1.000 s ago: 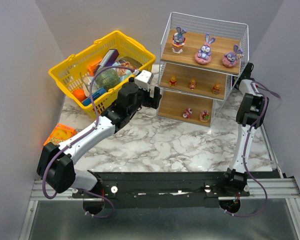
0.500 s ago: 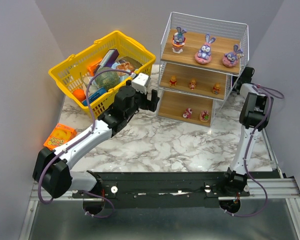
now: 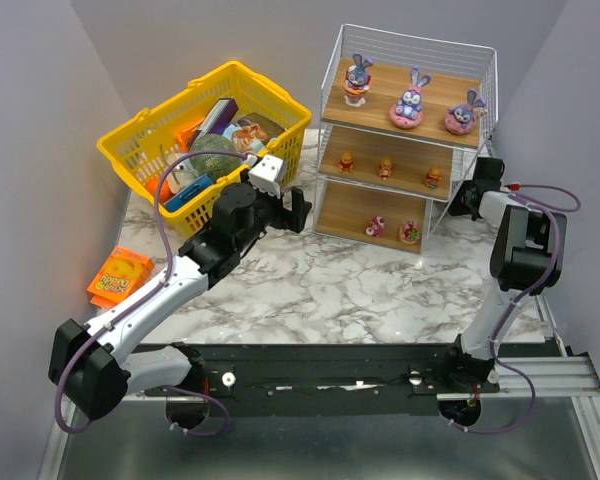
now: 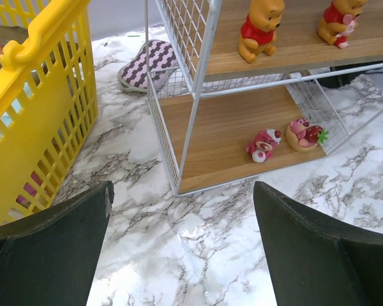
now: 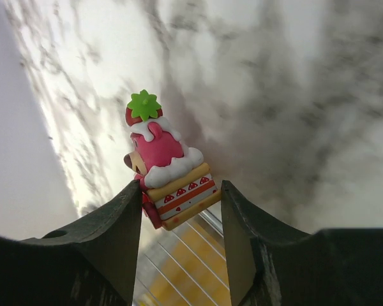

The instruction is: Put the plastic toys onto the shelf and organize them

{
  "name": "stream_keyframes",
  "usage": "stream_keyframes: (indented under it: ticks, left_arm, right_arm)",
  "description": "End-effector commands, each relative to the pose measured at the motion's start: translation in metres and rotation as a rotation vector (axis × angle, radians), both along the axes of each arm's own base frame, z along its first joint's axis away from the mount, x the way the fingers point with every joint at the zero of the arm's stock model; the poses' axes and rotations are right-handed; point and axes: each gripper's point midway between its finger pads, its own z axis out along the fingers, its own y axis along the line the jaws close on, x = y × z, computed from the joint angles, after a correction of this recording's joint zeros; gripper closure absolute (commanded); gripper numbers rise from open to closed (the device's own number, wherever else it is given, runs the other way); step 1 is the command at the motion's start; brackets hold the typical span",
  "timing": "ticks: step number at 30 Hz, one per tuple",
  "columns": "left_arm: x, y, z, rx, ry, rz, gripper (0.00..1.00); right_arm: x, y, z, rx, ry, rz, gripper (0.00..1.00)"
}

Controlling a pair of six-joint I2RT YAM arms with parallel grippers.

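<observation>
Eight toys stood on the shelf (image 3: 380,88), bunnies (image 3: 409,100) top, bears (image 3: 385,168) middle, two pink figures (image 3: 376,227) bottom, leaving the ninth figure (image 5: 163,159), clamped in the right gripper (image 5: 180,194) at the shelf's 3 o'clock, while the left gripper (image 4: 182,191) stood wide, empty.

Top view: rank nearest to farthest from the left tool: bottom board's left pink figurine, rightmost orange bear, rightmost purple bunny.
1. Pink rounded plastic figurine, bottom board, left.
2. Orange plastic bear, middle board, right end.
3. Purple plastic bunny, top board, right end.
</observation>
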Motion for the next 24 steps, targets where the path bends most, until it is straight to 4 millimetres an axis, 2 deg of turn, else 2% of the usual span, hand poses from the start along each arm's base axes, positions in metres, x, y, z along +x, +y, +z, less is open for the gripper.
stream_keyframes:
  ticks: [1, 2, 3, 5, 6, 7, 11, 13, 14, 15, 17, 20, 24]
  left_arm:
    - [-0.019, 0.001, 0.002, -0.037, 0.039, -0.035, 0.01]
    - [-0.022, 0.002, -0.002, -0.035, 0.058, -0.037, 0.01]
    - [-0.025, 0.004, -0.004, -0.032, 0.076, -0.033, 0.01]
    - [-0.029, 0.007, -0.005, -0.039, 0.094, -0.025, 0.01]
    - [-0.031, 0.010, -0.009, -0.033, 0.109, -0.017, 0.01]
    - [-0.033, 0.011, -0.008, -0.042, 0.120, -0.013, 0.01]
    - [-0.041, 0.012, -0.012, -0.054, 0.168, -0.015, 0.01]
    - [-0.044, 0.014, -0.013, -0.055, 0.191, -0.008, 0.01]
    - [-0.046, 0.014, -0.014, -0.066, 0.206, -0.006, 0.01]
    - [-0.048, 0.014, -0.017, -0.062, 0.224, -0.008, 0.01]
    - [-0.050, 0.013, -0.015, -0.070, 0.234, -0.018, 0.01]
    - [-0.057, 0.007, -0.013, -0.090, 0.254, -0.057, 0.01]
    - [-0.067, -0.002, -0.007, -0.132, 0.270, -0.119, 0.01]
  right_arm:
    - [-0.043, -0.012, 0.014, -0.155, 0.041, 0.028, 1.00]
    - [-0.063, -0.012, 0.004, -0.171, 0.081, 0.026, 1.00]
    - [-0.071, -0.013, 0.018, -0.198, 0.060, 0.030, 0.99]
    - [-0.090, -0.014, 0.021, -0.230, 0.068, 0.020, 0.99]
    - [-0.107, -0.011, 0.010, -0.239, 0.100, 0.038, 0.99]
    - [-0.113, -0.009, 0.024, -0.254, 0.068, 0.045, 1.00]
    - [-0.149, 0.004, 0.033, -0.280, 0.028, 0.103, 1.00]
    - [-0.169, 0.010, 0.027, -0.295, 0.038, 0.143, 0.99]
    - [-0.174, 0.013, 0.043, -0.309, -0.009, 0.148, 0.99]
    - [-0.184, 0.015, 0.041, -0.314, 0.009, 0.167, 0.99]
    - [-0.195, 0.021, 0.053, -0.331, -0.031, 0.192, 0.99]
    - [-0.212, 0.032, 0.056, -0.327, -0.039, 0.252, 0.99]
    - [-0.238, 0.056, 0.082, -0.380, -0.128, 0.423, 0.99]
